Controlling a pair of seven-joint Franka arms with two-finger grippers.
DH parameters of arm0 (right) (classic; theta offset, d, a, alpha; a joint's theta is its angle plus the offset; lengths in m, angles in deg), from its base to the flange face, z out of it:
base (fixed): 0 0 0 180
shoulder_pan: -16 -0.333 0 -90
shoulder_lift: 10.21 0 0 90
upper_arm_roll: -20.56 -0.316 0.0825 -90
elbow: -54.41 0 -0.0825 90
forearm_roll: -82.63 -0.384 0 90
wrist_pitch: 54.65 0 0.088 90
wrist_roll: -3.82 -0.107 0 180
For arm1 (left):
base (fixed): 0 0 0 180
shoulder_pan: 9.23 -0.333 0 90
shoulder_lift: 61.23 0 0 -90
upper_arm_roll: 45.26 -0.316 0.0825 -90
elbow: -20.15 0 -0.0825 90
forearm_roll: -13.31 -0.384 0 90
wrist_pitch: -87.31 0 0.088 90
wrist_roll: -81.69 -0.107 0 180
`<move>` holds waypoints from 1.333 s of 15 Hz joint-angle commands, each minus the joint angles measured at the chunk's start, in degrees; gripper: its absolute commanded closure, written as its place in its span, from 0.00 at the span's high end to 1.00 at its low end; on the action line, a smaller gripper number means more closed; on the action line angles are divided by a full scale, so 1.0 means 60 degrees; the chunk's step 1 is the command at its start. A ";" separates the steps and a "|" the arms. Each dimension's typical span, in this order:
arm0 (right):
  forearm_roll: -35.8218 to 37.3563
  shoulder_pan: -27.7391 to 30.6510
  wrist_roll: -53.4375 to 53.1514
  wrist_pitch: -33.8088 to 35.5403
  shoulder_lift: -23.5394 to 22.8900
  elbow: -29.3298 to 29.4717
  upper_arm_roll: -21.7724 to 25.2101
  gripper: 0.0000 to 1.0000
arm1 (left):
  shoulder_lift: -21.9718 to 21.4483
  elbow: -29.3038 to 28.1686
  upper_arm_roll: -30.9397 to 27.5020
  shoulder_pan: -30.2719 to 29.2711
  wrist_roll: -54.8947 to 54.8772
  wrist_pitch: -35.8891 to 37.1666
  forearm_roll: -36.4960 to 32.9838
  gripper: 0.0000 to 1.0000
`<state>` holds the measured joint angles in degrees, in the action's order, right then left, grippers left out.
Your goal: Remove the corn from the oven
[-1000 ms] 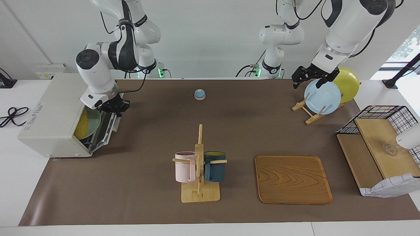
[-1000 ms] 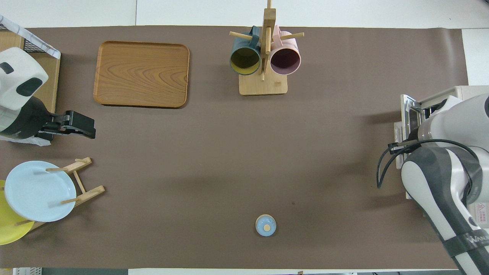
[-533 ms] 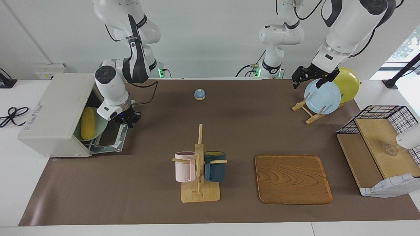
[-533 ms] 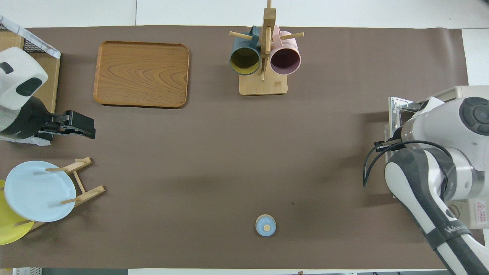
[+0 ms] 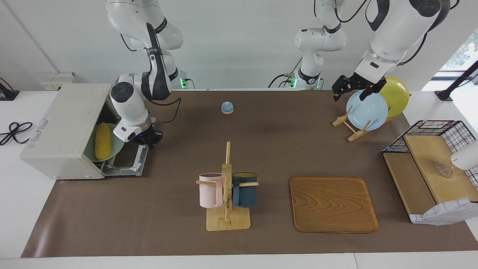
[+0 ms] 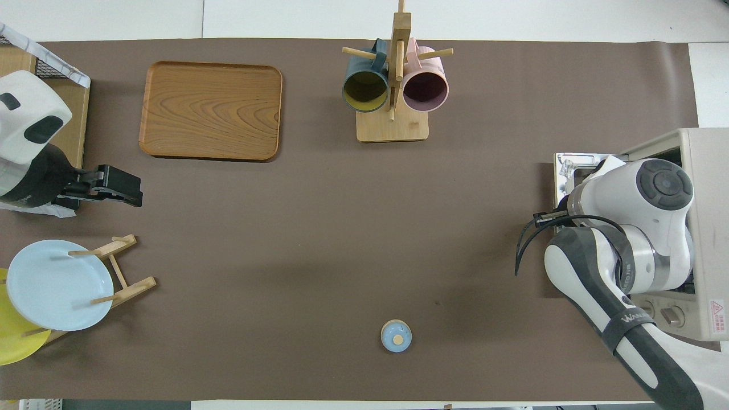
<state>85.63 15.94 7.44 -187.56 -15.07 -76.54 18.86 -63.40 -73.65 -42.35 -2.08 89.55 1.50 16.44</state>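
The off-white oven stands at the right arm's end of the table, and its top also shows in the overhead view. Its glass door is folded down nearly flat over the mat. Inside, the yellow corn lies on a pale green plate on the rack. My right gripper is at the door's outer edge, shut on the bar handle. In the overhead view the oven's top and my right arm hide the corn. My left gripper waits open in the air over the plate rack.
A light blue plate and a yellow plate stand in a wooden rack. A mug stand with a pink and a dark blue mug is mid-table, beside a wooden tray. A small blue knob lies nearer the robots. A wire shelf stands at the left arm's end.
My right gripper has swung out and down from the oven's front, and the door has come from partly open to nearly flat. The corn now shows fully. The left arm has not moved.
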 commanded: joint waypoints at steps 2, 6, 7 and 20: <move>-0.0134 -0.0575 -0.0544 -0.0114 -0.0025 0.0175 0.0167 0.00 | -0.0063 0.0047 0.0070 -0.0092 -0.0051 0.0092 -0.0141 1.00; -0.0134 -0.0651 -0.0618 0.1052 0.0078 0.0831 0.0182 0.00 | -0.0063 0.0047 0.0070 -0.0092 -0.0051 0.0092 -0.0141 1.00; -0.0120 -0.0505 -0.0633 0.1972 0.0078 0.1328 0.0240 0.00 | -0.0063 0.0047 0.0070 -0.0092 -0.0051 0.0078 -0.0141 1.00; 0.0979 0.0874 -0.0091 0.2554 0.0956 0.1057 0.0343 0.29 | -0.0049 0.0047 0.0070 -0.0092 -0.0051 0.0077 -0.0141 1.00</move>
<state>90.89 20.85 5.84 -169.06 -11.39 -66.34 21.25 -63.40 -73.65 -42.35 -2.08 89.55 1.50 16.44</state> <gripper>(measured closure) 0.709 0.000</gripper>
